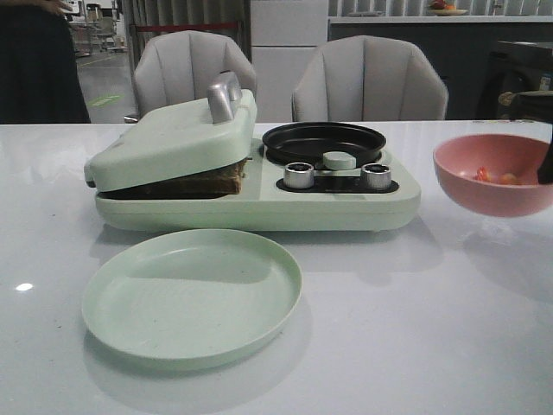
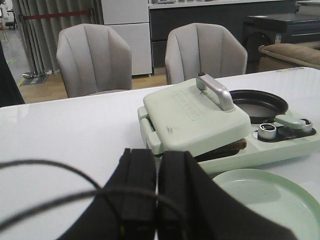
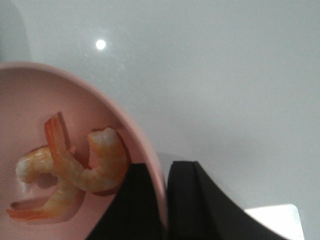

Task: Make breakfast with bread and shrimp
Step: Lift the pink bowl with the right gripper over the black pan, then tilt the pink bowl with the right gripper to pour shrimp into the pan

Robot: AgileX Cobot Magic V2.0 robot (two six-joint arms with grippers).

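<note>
Our right gripper (image 3: 166, 200) has its jaws pinched on the rim of the pink bowl (image 3: 60, 100), one inside, one outside. The shrimp (image 3: 75, 170) lie in the bowl just beside the inner jaw. To carry it well, we keep the bowl level. The bread (image 1: 203, 183) sits under the sandwich maker's lid (image 1: 173, 138) (only a crust edge shows). Our left gripper (image 2: 156, 200), jaws together and empty, hangs well short of the maker.

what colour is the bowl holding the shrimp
Pink. The bowl shows best in the front view, at the table's right, with the shrimp inside.
</note>
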